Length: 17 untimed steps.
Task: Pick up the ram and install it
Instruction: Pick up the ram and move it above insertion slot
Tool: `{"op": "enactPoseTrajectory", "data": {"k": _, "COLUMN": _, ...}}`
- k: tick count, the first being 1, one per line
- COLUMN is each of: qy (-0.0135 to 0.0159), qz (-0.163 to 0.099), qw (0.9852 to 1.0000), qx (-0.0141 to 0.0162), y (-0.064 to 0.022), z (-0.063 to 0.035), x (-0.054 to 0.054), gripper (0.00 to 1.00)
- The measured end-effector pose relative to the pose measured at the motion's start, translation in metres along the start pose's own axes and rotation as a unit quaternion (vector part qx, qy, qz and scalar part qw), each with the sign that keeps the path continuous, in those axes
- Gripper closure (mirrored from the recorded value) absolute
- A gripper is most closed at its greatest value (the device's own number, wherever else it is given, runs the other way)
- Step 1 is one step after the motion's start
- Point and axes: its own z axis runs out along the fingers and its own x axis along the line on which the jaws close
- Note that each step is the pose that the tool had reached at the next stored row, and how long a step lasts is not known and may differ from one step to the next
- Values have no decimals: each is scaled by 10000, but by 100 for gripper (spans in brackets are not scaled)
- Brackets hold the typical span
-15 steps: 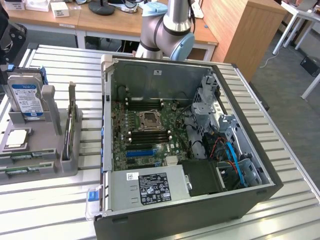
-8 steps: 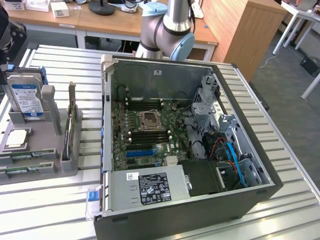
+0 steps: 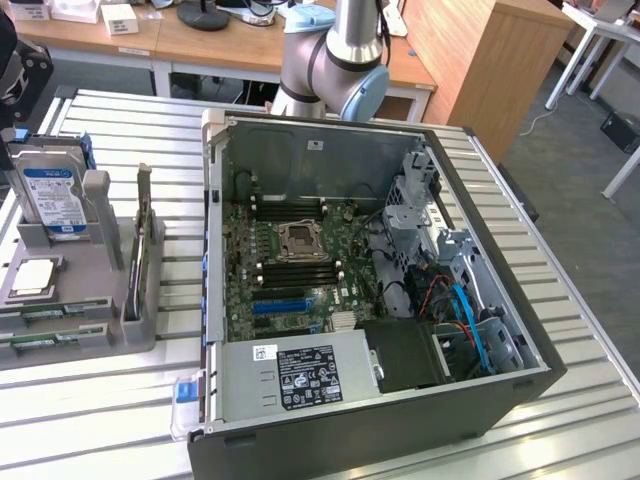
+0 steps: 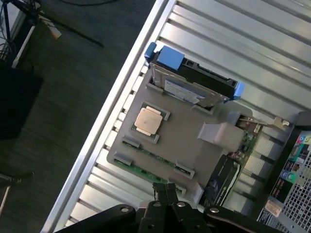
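**Zero steps done: ram not yet picked up**

Closed on nothing, the gripper (image 4: 164, 190) hovers over the near edge of the grey tray (image 4: 182, 128). The ram (image 4: 144, 171) stands on edge there, just beside it. The tray also holds a processor chip (image 4: 148, 120) and an upright hard drive (image 4: 194, 83). The computer case (image 3: 300, 155) stands open, and its memory slots (image 3: 296, 264) look empty.

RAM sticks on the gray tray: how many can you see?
2. One RAM stick stands on edge on the tray beside the processor; the other stands alongside it at the tray's edge. More may be hidden inside the case.
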Motion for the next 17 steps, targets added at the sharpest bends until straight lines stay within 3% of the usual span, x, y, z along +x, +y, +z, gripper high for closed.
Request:
{"op": "enactPoseTrajectory", "data": {"k": 5, "qy": 17, "qz": -337, "qw": 9994, "qx": 23, "y": 1, "z": 0, "x": 1, "gripper": 89}}
{"op": "enactPoseTrajectory", "data": {"k": 9, "qy": 29, "qz": -611, "qw": 9981, "qx": 40, "y": 1, "z": 0, "x": 1, "gripper": 89}}
{"op": "enactPoseTrajectory", "data": {"k": 17, "qy": 55, "qz": -1183, "qw": 9929, "qx": 75, "y": 2, "z": 1, "x": 3, "gripper": 89}}
